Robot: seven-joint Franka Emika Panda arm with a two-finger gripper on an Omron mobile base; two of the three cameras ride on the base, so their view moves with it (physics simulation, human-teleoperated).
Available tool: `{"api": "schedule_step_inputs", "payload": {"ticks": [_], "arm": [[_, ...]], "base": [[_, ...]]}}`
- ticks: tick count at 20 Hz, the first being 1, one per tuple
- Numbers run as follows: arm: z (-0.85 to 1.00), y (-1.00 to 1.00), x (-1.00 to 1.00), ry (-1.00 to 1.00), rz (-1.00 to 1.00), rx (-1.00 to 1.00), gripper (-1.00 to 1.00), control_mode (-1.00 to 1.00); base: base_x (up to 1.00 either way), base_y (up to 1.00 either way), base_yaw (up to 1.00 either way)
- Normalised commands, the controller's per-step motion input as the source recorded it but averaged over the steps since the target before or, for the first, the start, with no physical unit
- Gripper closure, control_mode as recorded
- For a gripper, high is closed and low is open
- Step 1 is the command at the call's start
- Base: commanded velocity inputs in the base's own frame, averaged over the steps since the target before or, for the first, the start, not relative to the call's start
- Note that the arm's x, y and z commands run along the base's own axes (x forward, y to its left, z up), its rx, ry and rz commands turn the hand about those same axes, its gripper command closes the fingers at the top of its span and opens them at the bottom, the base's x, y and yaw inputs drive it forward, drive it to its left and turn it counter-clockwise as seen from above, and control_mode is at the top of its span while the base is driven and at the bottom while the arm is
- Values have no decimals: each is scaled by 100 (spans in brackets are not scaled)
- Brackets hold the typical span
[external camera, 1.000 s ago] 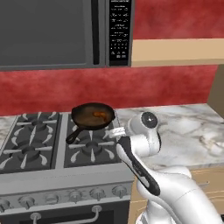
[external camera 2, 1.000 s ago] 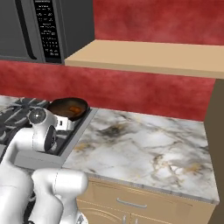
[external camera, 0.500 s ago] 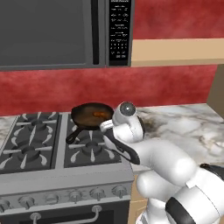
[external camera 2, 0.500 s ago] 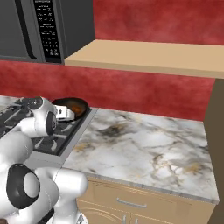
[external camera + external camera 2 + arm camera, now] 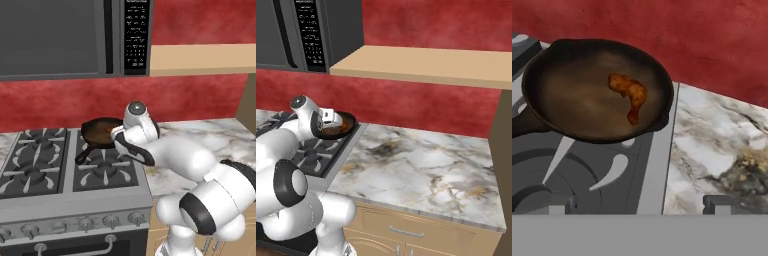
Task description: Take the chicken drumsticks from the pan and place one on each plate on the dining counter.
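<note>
The dark round pan [image 5: 577, 100] sits on the stove's back right burner, its black handle pointing toward the front left. One glossy orange-brown chicken drumstick [image 5: 630, 93] lies right of the pan's middle. My gripper [image 5: 639, 206] hovers short of the pan's near rim, open, with its fingertips [image 5: 559, 205] wide apart and nothing between them. From the left base view, the pan [image 5: 97, 131] lies just left of my hand [image 5: 119, 135]. The pan [image 5: 345, 126] also peeks out behind my wrist in the right base view. The plates and the dining counter are out of view.
The gas stove [image 5: 45, 167] has light grey grates. A marble worktop [image 5: 416, 165] joins it on the right. A black microwave [image 5: 60, 37] hangs above, and a wooden shelf [image 5: 421, 65] juts out over the worktop. A red wall runs behind.
The arm has swung forward and left from beside the stove, carrying the hand up to the pan's right side. The gripper stayed open and the pan has not moved.
</note>
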Motion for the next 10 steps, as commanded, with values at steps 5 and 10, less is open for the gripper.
{"api": "schedule_step_inputs", "payload": {"ticks": [5,10], "arm": [[-9,4,29,-4,0,0,-100,-100],[-19,2,20,-9,0,0,-100,-100]], "base": [[0,0,0],[0,0,0]]}}
